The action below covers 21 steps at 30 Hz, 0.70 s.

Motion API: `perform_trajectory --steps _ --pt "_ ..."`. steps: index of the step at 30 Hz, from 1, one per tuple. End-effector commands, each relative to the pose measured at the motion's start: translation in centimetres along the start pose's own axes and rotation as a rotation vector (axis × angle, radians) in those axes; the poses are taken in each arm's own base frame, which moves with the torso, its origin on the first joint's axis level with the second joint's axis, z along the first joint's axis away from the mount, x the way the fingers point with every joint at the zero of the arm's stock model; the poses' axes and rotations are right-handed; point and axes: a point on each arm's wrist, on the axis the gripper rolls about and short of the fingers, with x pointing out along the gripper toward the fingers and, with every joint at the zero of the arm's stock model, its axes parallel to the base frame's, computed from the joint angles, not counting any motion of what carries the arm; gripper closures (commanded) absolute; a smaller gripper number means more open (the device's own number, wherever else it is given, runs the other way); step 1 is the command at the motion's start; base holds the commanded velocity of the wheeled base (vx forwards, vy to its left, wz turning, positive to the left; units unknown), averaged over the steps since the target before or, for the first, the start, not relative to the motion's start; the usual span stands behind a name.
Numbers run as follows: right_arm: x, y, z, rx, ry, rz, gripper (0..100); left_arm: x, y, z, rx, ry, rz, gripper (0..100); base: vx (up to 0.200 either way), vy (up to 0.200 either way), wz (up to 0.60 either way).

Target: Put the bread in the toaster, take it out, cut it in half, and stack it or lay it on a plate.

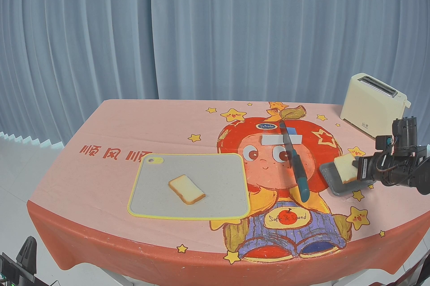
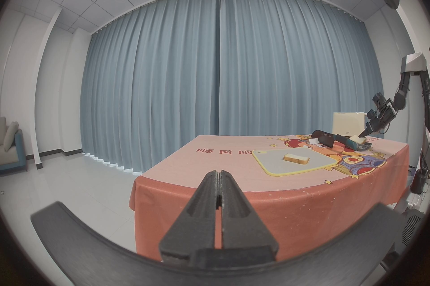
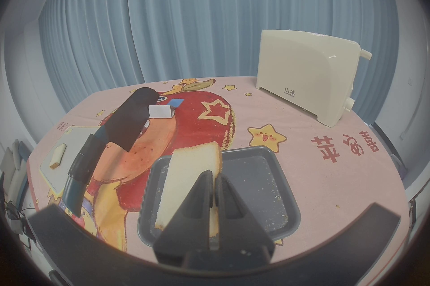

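Right claw [image 3: 215, 178] grips a tilted bread slice [image 3: 186, 179] at the dark tray [image 3: 268, 184] by the counter's [image 1: 134, 130] right edge, with the toaster [image 1: 374, 104] at the far right corner. Left claw [image 2: 219, 179] is closed on nothing, off the front left corner.

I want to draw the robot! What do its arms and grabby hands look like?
The right arm is black and chunky, made of round and boxy parts, with thin black cables looped along it and a small teal bit. The right gripper and the left gripper each have two black, wedge-shaped fingers tapering to a point.
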Motion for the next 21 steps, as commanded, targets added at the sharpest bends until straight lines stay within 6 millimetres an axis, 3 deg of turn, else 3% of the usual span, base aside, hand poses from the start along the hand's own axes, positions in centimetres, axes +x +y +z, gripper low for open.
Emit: perform_trajectory --steps 1,17,18,21 --pt "0.39 -0.15 -0.13 0.003 0.013 -0.005 100 0.13 0.00 -0.49 0.000 0.017 0.001 100 0.000 0.000 0.00" --pt "0.49 -0.61 -0.39 -0.003 0.026 -0.021 100 0.13 0.00 -0.49 0.000 0.017 0.001 100 0.000 0.000 0.00" --pt "0.49 -0.61 -0.39 -0.005 0.026 -0.021 0 0.13 0.00 -0.48 0.000 0.016 0.001 100 0.000 0.000 0.00" --pt "0.54 -0.68 -0.26 -0.001 0.021 -0.023 0 0.13 0.00 -0.49 0.000 0.017 0.001 100 0.000 0.000 0.00"
